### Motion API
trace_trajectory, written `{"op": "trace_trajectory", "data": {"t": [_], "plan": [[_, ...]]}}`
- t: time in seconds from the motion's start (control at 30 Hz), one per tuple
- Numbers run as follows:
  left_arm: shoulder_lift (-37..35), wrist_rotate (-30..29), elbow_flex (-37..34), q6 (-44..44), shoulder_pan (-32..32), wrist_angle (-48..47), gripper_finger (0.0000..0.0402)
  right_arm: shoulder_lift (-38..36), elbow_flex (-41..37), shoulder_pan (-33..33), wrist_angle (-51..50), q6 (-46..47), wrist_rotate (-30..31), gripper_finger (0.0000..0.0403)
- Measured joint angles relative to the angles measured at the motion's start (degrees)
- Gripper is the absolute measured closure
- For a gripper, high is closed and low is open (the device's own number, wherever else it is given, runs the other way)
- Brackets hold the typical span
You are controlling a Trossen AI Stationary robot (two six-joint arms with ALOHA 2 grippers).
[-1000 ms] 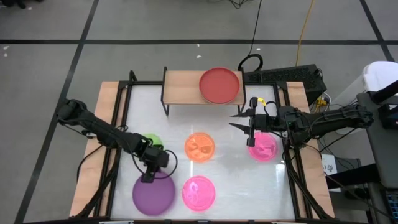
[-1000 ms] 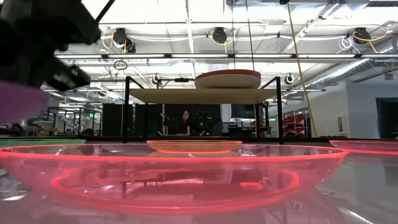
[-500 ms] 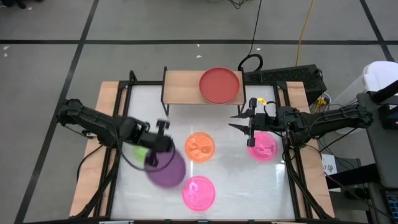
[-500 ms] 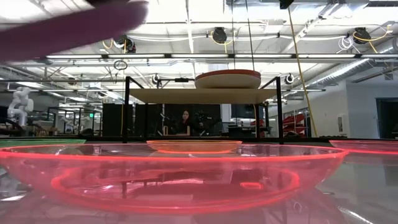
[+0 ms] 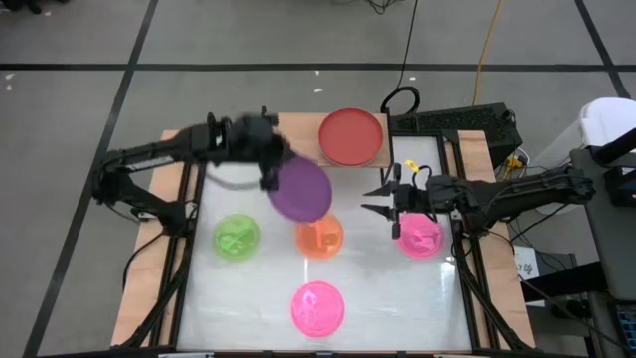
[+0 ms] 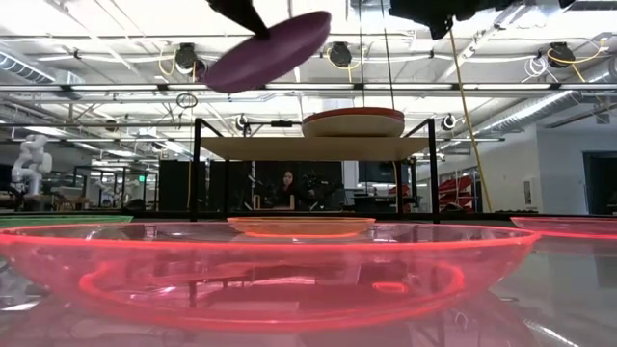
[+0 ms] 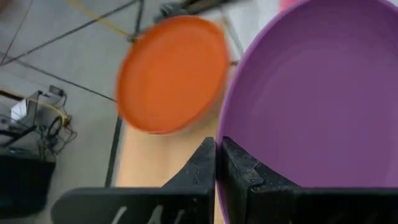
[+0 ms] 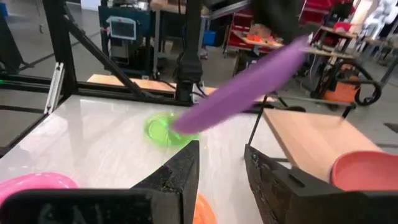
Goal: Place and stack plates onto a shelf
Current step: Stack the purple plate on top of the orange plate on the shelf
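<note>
My left gripper (image 5: pixel 266 159) is shut on a purple plate (image 5: pixel 302 189), high in the air just in front of the light-wood shelf (image 5: pixel 293 139). The plate also shows in the low view (image 6: pixel 270 50) and the right wrist view (image 8: pixel 249 81). A red plate (image 5: pixel 351 136) lies flat on the shelf's right half. My right gripper (image 5: pixel 370 199) is open and empty, above the table beside a pink plate (image 5: pixel 419 236). Green (image 5: pixel 237 237), orange (image 5: pixel 320 237) and another pink plate (image 5: pixel 318 308) lie flat on the table. My left gripper pinches the purple plate's rim (image 7: pixel 227 127) between its two fingers (image 7: pixel 202 165), on the plate's far-left side. The fingers come slanting from the table's far left. The plate is lifted clear and tilted, its right edge (image 6: pixel 323 19) higher in the low view.
The shelf's left half (image 5: pixel 288 134) is bare board on black legs (image 6: pixel 197 169). Black frame rails (image 5: pixel 194 199) run along the table's left and right sides. A person (image 6: pixel 286 188) sits in the room far behind the shelf.
My left gripper has lifted the purple plate off the table's near-left part and carried it up, toward the far edge and right, to just in front of the shelf. The plate has tipped from level to tilted. The green plate now shows in full.
</note>
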Motion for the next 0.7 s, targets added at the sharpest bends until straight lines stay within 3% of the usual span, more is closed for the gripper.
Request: {"op": "trace_trajectory", "data": {"t": [0.17,0.4,0.5,0.7], "plan": [[2.0,11.5,0.0,-8.4,11.2,14.6,0.0392,1.6,0.0,0.0,0.4,0.3,2.2,0.0289],[9.0,21.4,0.1,-19.4,18.6,30.3,0.0393,3.2,0.0,0.0,1.2,-0.8,6.2,0.0289],[14.0,23.7,2.9,-20.8,19.7,29.6,0.0393,4.2,0.0,-0.1,1.7,-0.9,6.1,0.0289],[24.6,23.4,15.5,-20.2,20.5,20.7,0.0393,5.6,0.0,0.0,1.8,0.7,6.1,0.0289]]}}
